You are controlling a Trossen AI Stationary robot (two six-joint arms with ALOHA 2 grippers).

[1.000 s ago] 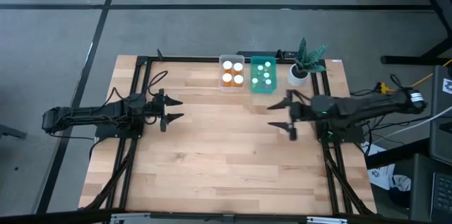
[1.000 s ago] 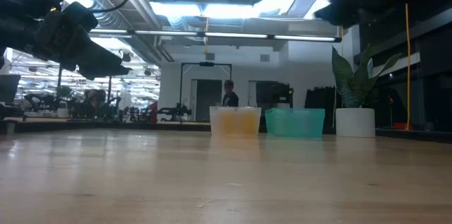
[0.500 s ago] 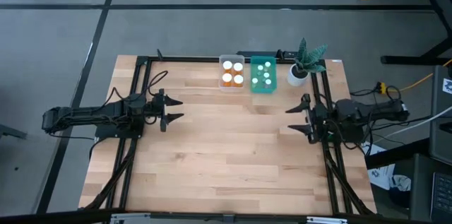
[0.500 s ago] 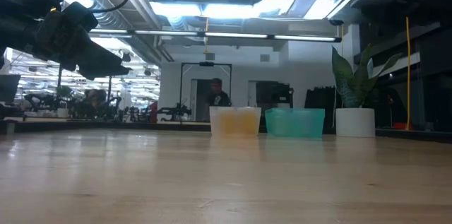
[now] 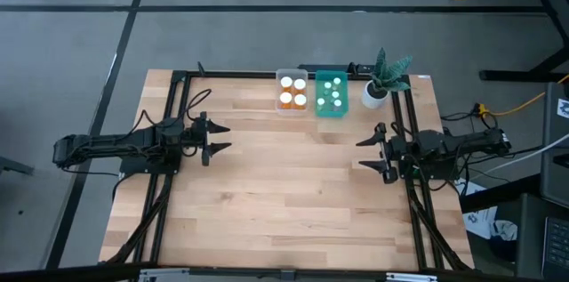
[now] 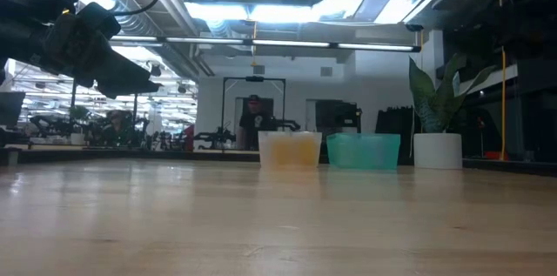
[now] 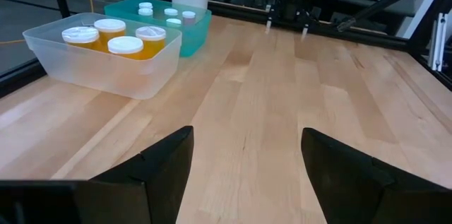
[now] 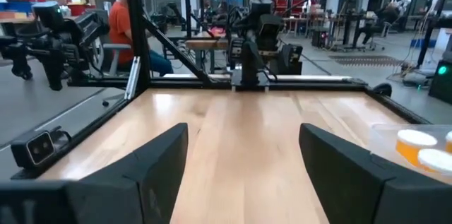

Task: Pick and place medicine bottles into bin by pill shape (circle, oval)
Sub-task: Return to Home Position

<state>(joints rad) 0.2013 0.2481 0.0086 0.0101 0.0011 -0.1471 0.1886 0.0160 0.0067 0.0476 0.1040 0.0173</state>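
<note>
The left hand (image 5: 220, 138) and right hand (image 5: 363, 153) hover open, empty, at opposite desk (image 5: 267, 202) sides. Four orange medicine bottles (image 5: 287, 99) sit in the clear bin (image 5: 292, 110).

Clear bin (image 8: 387, 139) cut off at right wrist view's edge; orange bottles (image 6: 290, 151) just blur in low view.

You see a white pot (image 5: 374, 96) with a green plant (image 5: 391, 70) at the far right corner of the table (image 5: 267, 193); a person (image 6: 253, 116) stands beyond.
</note>
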